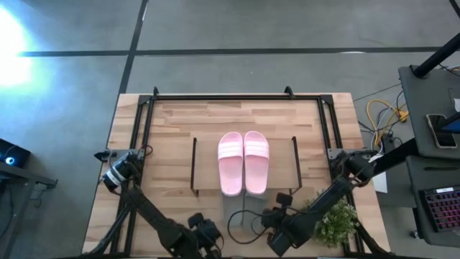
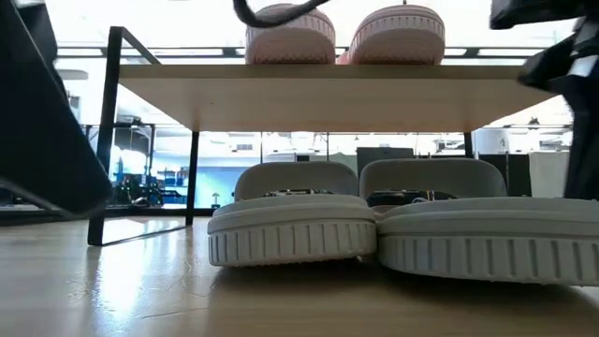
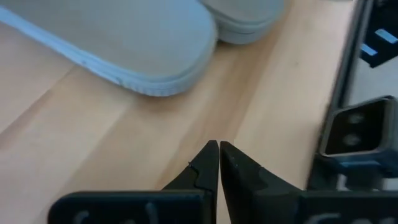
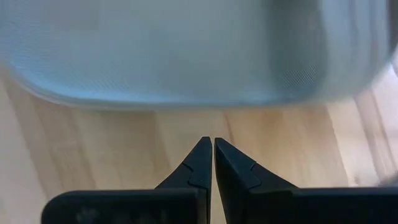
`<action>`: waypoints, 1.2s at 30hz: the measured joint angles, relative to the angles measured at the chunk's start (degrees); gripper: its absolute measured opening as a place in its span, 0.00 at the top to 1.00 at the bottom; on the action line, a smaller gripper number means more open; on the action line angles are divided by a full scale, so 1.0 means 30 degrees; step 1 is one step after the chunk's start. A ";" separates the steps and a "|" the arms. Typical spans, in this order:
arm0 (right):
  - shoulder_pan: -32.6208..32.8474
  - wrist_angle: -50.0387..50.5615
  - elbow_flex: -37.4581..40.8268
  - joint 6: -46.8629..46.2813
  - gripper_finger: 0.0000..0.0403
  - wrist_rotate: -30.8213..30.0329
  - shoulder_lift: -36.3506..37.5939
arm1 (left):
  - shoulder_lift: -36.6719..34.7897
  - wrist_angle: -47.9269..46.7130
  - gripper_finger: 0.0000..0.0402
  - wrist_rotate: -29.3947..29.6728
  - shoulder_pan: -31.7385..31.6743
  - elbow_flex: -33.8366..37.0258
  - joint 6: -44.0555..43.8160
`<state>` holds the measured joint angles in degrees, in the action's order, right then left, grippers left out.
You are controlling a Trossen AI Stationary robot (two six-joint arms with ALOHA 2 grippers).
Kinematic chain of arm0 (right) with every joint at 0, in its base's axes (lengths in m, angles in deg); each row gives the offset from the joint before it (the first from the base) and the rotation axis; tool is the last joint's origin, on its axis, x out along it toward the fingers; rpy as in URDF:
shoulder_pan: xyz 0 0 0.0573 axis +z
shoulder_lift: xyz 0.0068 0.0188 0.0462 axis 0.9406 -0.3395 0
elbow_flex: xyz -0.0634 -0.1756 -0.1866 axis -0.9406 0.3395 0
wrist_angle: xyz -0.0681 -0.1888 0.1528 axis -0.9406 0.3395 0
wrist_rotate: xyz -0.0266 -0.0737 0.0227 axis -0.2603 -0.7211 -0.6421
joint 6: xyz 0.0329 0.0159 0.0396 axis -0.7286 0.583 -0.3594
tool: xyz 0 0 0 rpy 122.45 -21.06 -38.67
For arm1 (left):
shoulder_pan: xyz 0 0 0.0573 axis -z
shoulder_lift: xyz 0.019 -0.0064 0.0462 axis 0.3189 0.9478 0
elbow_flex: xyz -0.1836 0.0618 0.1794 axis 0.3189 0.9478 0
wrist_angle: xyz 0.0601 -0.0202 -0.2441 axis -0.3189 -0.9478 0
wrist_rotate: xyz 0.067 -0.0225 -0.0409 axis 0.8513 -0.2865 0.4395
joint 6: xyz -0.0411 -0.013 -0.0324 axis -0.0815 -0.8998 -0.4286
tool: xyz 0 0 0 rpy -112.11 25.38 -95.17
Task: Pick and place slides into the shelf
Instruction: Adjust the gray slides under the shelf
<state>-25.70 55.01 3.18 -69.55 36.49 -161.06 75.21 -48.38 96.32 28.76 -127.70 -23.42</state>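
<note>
Overhead and table-level views. The two pink slides (image 1: 244,162) lay side by side on the plank top of the shelf (image 1: 205,183); the two grey-green slides (image 2: 393,229) sat only partly beneath it on the table (image 1: 172,122). I held the left gripper (image 3: 219,144) and the right gripper (image 4: 212,140) at the table's near edge, each pressed together and empty. With only the pink slides fully shelved, I judged that the sound course was keeping both arms low and clear of the shelf frame.
</note>
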 joint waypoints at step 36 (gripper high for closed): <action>0.1386 -0.7635 0.0451 -0.7537 0.97 0.5582 0.0930 | -0.0007 0.0072 1.00 0.0038 0.0020 -0.0285 0.1036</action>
<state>-21.54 32.11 4.53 -92.16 53.23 -158.27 75.19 -48.17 96.43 28.82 -128.55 -20.31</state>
